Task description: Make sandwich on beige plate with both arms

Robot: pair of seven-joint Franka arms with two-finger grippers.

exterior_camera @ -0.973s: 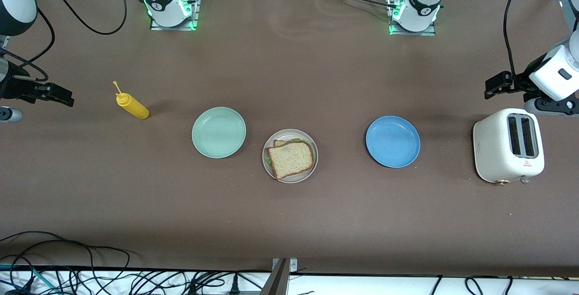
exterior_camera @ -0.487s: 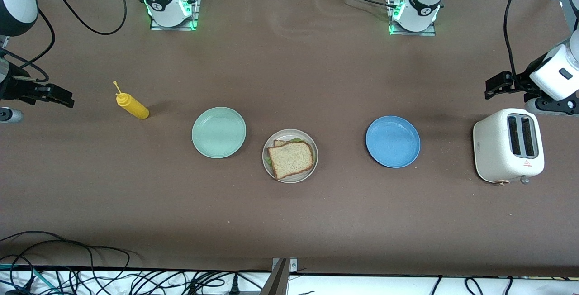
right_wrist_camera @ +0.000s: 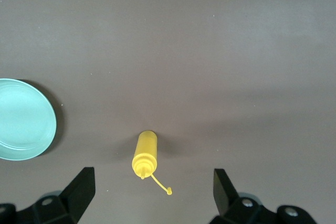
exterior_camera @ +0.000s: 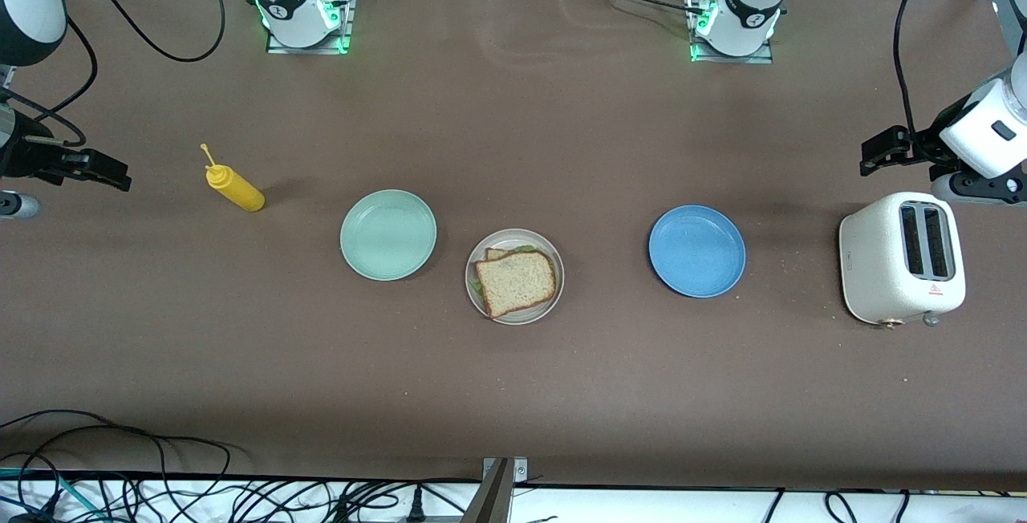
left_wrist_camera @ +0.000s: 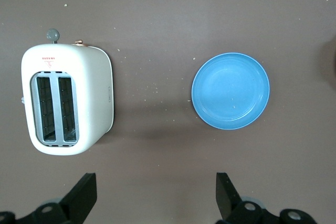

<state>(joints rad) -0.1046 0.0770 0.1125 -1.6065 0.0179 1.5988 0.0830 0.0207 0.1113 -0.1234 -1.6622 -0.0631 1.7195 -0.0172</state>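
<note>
The sandwich (exterior_camera: 515, 282) lies on the beige plate (exterior_camera: 539, 308) at mid-table, a tan bread slice on top. Green lettuce (exterior_camera: 476, 285) and a corner of a second slice peek out from under it. My left gripper (exterior_camera: 878, 152) hangs open and empty over the table by the toaster, at the left arm's end. In the left wrist view its gripper (left_wrist_camera: 156, 195) is spread wide over bare table. My right gripper (exterior_camera: 100, 169) hangs open and empty over the right arm's end, by the yellow bottle. It also shows spread wide in the right wrist view (right_wrist_camera: 152, 192). Both arms wait away from the plate.
A mint-green plate (exterior_camera: 388, 234) lies beside the beige plate toward the right arm's end, a blue plate (exterior_camera: 696, 250) toward the left arm's end. A white toaster (exterior_camera: 900, 258) and a yellow squeeze bottle (exterior_camera: 233, 186) sit near the table's ends. Cables run along the front edge.
</note>
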